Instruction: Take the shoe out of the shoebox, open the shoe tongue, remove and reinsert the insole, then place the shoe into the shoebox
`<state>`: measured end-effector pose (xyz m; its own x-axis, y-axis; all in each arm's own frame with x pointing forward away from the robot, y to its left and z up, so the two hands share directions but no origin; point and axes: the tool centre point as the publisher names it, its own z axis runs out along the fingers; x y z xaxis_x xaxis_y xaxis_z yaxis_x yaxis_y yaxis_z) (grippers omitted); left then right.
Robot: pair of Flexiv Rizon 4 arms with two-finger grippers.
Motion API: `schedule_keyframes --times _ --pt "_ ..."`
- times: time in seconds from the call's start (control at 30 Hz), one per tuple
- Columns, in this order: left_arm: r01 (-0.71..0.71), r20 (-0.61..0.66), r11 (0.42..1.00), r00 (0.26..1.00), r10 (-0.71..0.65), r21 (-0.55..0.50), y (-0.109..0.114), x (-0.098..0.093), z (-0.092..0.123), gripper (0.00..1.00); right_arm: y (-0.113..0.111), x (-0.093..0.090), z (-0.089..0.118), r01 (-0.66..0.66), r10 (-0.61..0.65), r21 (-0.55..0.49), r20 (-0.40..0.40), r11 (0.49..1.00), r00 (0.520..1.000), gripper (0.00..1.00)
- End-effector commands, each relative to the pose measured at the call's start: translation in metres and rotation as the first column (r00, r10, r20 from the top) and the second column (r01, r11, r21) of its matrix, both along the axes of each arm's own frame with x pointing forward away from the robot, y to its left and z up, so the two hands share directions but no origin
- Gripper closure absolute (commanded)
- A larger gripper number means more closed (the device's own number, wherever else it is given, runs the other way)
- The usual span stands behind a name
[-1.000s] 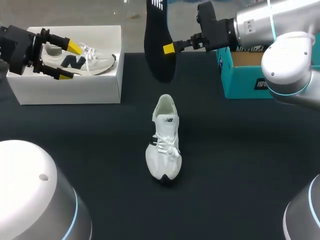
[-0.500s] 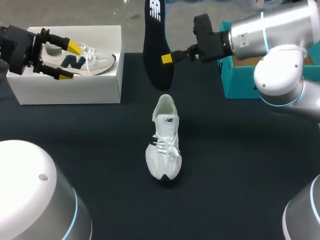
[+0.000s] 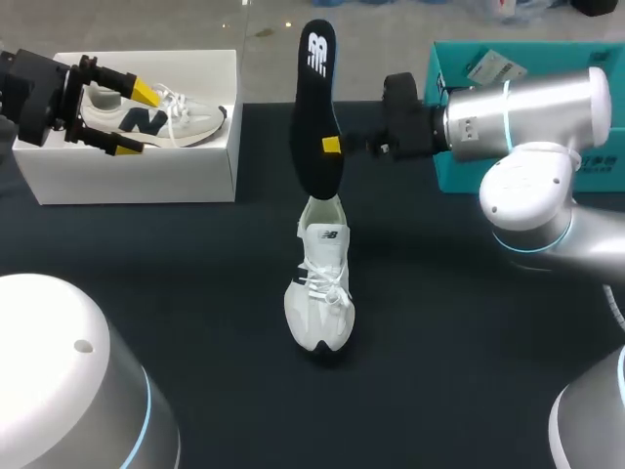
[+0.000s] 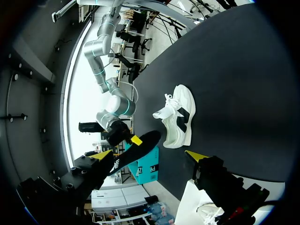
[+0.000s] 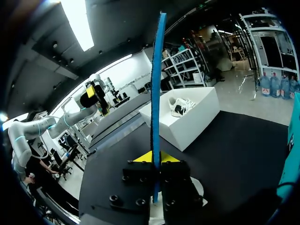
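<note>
Table: a black table top (image 3: 176, 293) bears two boxes and one loose shoe.
White shoebox: the shoebox (image 3: 137, 176) sits open at the far left of the table. It holds a second shoe (image 3: 186, 122), white with dark marks, lying on its side.
Teal box: the teal box (image 3: 459, 166) stands at the far right with its top open. A pale tag (image 3: 493, 66) shows inside, and the right arm hides the rest.
Shoe: the white shoe (image 3: 320, 283) stands on its sole in the middle of the table, well apart from both boxes. Its toe points towards the robot and its laces are loose.
Insole: the black insole (image 3: 317, 117) is held on end over the shoe's heel opening. Its lower end sits right at the collar, and whether it touches cannot be told.
Right gripper: the right gripper (image 5: 153, 157) is clamped narrow on the insole, one yellow tip on each face.
Left gripper: the left gripper (image 3: 137, 119) hangs over the shoebox with its fingers spread wide and nothing between them.
</note>
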<state>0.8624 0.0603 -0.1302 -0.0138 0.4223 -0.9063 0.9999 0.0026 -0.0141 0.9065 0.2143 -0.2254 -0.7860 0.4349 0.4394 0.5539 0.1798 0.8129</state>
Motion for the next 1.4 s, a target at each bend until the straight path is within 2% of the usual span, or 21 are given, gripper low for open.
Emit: schedule_keyframes --times 0.03,0.53,0.63,0.87,1.03,1.23,1.4 --pt "0.0 0.0 1.0 1.0 0.0 0.005 0.0 0.0 0.001 0.0 0.003 0.005 -0.019 -0.009 0.009 -0.032 0.008 0.999 1.0 1.0" --pt "0.0 0.0 1.0 1.0 0.0 0.005 0.0 0.0 0.001 0.0 0.002 0.005 -0.022 -0.013 0.013 -0.025 0.02 1.0 1.0 1.0" --pt "0.0 0.0 1.0 1.0 0.0 0.005 0.0 0.0 0.001 0.0 0.002 0.005 -0.036 -0.024 0.024 -0.011 -0.003 1.0 1.0 1.0" --pt "0.0 0.0 1.0 1.0 0.0 0.005 0.0 0.0 0.001 0.0 -0.006 0.009 -0.054 -0.076 0.076 -0.007 0.036 0.997 0.996 1.0" --pt "0.0 0.0 1.0 1.0 0.0 0.005 0.0 0.0 0.001 0.0 -0.006 0.013 -0.06 -0.109 0.108 0.014 0.05 0.994 0.993 1.0" --pt "0.0 0.0 1.0 1.0 0.0 0.005 0.0 0.0 0.001 0.0 -0.007 0.015 -0.067 -0.119 0.115 0.028 0.103 0.993 0.988 1.0" --pt "0.0 0.0 1.0 1.0 0.0 0.005 0.0 0.0 0.001 0.0 -0.008 0.013 -0.072 -0.122 0.117 0.038 0.108 0.992 0.987 1.0"
